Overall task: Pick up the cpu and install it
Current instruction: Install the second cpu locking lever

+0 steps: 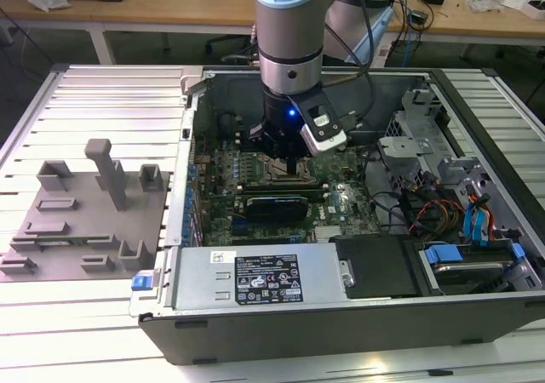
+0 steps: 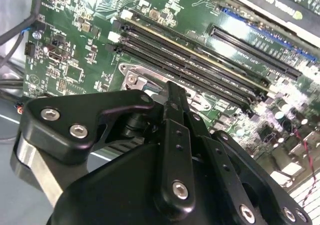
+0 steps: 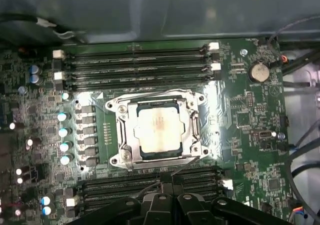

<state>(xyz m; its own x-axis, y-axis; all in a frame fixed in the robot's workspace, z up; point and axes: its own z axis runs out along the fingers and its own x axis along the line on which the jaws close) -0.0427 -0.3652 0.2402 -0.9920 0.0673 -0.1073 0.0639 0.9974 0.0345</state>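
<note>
The cpu [image 3: 158, 130], a silvery square chip, lies flat inside the metal-framed socket [image 3: 119, 135] on the green motherboard [image 3: 245, 115]. In the first wrist view my gripper [image 3: 167, 182] hangs just off the socket's edge, over the memory slots, apart from the chip. Its black fingers come together with nothing between them. In the exterior view the gripper [image 1: 294, 170] reaches down into the open computer case [image 1: 341, 315], right over the socket area. The second wrist view looks past the gripper's black linkage [image 2: 172, 150] onto the board.
Memory slots [image 3: 135, 65] run on both sides of the socket, with a row of capacitors [image 3: 64, 132] beside it. A graphics card [image 1: 277, 206], cables and drive bays [image 1: 460, 221] crowd the case. A grey fixture plate [image 1: 81, 221] sits on the table at the exterior view's left.
</note>
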